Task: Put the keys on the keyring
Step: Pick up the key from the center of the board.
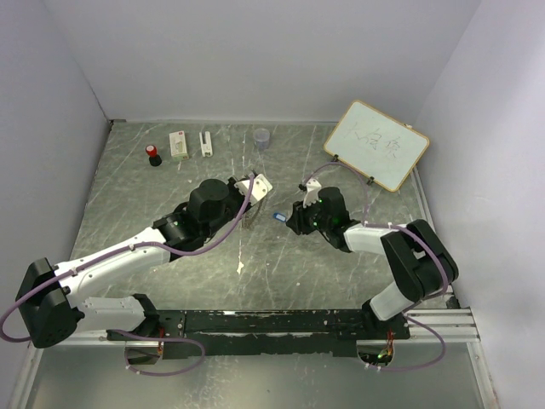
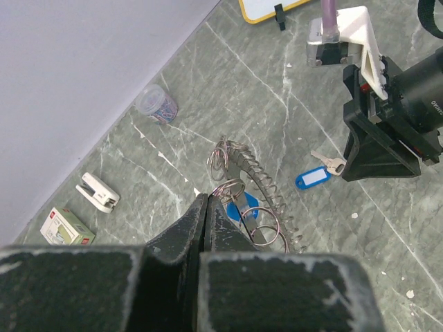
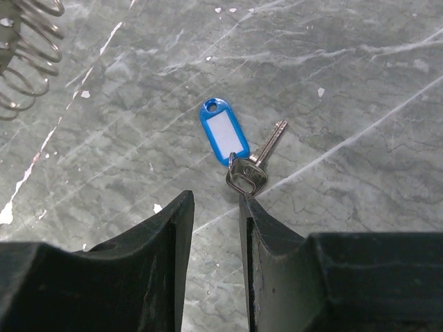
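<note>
Your right gripper (image 3: pixel 216 200) stands open. The key (image 3: pixel 257 160), with its blue tag (image 3: pixel 223 133), lies on the table (image 3: pixel 360 83) just ahead, slightly right of the gap, its shaft slanting away rightward. Your left gripper (image 2: pixel 207 197) is clamped on the keyring (image 2: pixel 273 197), so the right arm is nearer

Little legible writing: a whiteboard, a housing, a box

The whiteboard (image 1: pixel 376 145) bears about three handwritten dark characters, too small to read surely. White lettering on the black wrist housing (image 2: pixel 423 90) is cut off at the frame edge, with only something like "OWN" showing. The small box (image 2: pixel 66 227) has red print, which is illegible.
</note>
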